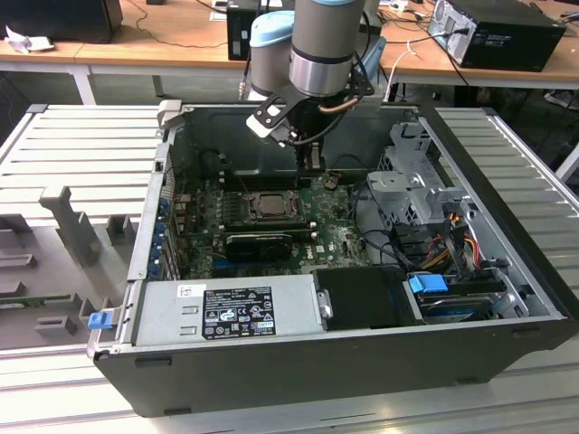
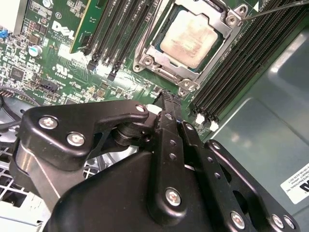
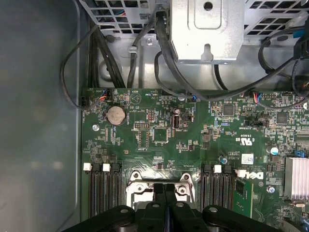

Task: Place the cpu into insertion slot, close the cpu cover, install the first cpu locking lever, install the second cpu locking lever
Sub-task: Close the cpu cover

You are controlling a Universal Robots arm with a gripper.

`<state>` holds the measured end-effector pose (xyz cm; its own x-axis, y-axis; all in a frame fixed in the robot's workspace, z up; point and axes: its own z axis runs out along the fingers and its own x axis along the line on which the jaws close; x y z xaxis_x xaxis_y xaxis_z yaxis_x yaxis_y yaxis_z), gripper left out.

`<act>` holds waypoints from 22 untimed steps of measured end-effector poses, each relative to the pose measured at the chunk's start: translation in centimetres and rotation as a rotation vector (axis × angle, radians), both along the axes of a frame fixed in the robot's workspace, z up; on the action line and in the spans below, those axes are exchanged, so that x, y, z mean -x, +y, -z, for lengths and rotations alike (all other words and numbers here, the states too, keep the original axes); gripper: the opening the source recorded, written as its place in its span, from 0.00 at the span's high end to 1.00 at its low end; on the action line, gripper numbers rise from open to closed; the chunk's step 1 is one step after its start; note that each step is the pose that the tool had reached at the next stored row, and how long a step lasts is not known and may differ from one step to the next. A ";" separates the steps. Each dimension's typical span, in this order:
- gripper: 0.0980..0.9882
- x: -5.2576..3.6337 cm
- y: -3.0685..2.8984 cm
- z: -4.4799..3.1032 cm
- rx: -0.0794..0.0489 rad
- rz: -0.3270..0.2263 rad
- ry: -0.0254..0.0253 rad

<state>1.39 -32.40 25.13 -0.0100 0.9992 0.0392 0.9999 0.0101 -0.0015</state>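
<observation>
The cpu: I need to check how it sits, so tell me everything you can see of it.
The cpu is a flat square chip with a pale beige metal face, dull and faintly smudged. It lies level on the green board, showing through the window of the grey metal cover, whose frame overlaps its edges. The gripper, shut, is beside the cover's corner and not touching the chip.

There is one open computer case (image 1: 507,353), one green motherboard (image 3: 193,154), one grey power supply (image 1: 226,312) and one coin cell battery (image 3: 116,115). The board carries one cpu (image 2: 188,37) and one cpu cover (image 2: 223,42).
</observation>
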 end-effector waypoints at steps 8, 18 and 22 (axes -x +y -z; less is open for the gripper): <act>0.99 0.15 0.00 0.00 0.000 0.000 0.0000; 0.99 0.50 0.00 0.00 0.000 0.000 0.0000; 0.99 1.22 0.00 0.49 0.000 -0.003 0.0000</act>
<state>0.18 -32.40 24.64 -0.0127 0.9991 0.0393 0.9999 0.0128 -0.0015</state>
